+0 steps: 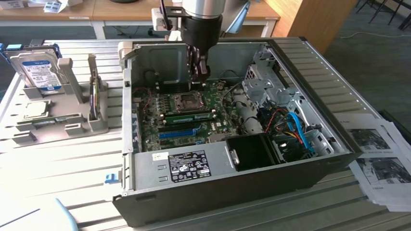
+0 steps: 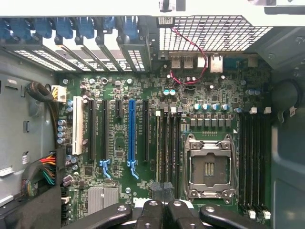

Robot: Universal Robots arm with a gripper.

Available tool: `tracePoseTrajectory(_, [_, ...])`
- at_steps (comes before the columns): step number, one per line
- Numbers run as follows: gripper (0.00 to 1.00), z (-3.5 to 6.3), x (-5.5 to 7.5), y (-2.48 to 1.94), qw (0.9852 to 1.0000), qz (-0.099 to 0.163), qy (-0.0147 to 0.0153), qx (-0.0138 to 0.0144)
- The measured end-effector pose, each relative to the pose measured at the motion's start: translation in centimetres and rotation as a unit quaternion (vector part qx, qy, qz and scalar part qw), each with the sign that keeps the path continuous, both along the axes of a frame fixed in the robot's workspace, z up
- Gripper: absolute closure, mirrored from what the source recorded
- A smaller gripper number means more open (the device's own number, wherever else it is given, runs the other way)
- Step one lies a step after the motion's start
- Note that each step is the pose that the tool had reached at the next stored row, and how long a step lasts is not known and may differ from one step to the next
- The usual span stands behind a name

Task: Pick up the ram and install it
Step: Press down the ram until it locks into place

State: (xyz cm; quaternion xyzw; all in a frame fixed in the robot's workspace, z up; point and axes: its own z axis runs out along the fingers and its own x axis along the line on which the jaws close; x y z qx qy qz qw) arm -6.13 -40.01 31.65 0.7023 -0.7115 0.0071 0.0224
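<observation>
Black end effector (image 2: 163, 193) pinched closed, empty above the green board (image 1: 192, 116)

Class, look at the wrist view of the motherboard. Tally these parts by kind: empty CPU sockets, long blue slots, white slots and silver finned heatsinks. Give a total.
Empty CPU socket: 1
Long blue slot: 1
White slot: 1
Silver finned heatsink: 1
Total: 4
</observation>
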Motion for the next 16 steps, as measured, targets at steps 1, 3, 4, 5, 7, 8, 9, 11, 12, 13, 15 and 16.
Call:
tracePoseTrajectory(1, [0.91,0.06,0.0,0.00,1.0000,0.000,0.0001,-0.0002])
tracePoseTrajectory(3, [0.91,0.22,0.0,0.00,1.0000,0.000,0.0000,0.0000])
tracePoseTrajectory(4, [0.91,0.31,0.0,0.00,1.0000,0.000,0.0000,0.0000])
tracePoseTrajectory(5, [0.91,0.41,0.0,0.00,1.0000,0.000,0.0000,0.0000])
tracePoseTrajectory(7, [0.91,0.61,0.0,0.00,1.0000,0.000,0.0000,0.0000])
tracePoseTrajectory(8, [0.91,0.71,0.0,0.00,1.0000,0.000,0.0000,0.0001])
tracePoseTrajectory(9, [0.91,0.82,0.0,0.00,1.0000,0.000,0.0000,0.0001])
tracePoseTrajectory(11, [0.91,1.04,0.0,0.00,1.0000,0.000,-0.0001,0.0000])
tracePoseTrajectory(12, [0.91,1.14,0.0,0.00,1.0000,0.000,0.0000,0.0001])
tracePoseTrajectory(13, [0.91,1.25,0.0,0.00,1.0000,0.000,0.0000,0.0000])
tracePoseTrajectory(15, [0.91,1.43,0.0,0.00,1.0000,0.000,0.0000,0.0000])
tracePoseTrajectory(16, [0.91,1.52,0.0,0.00,1.0000,0.000,-0.0001,0.0001])
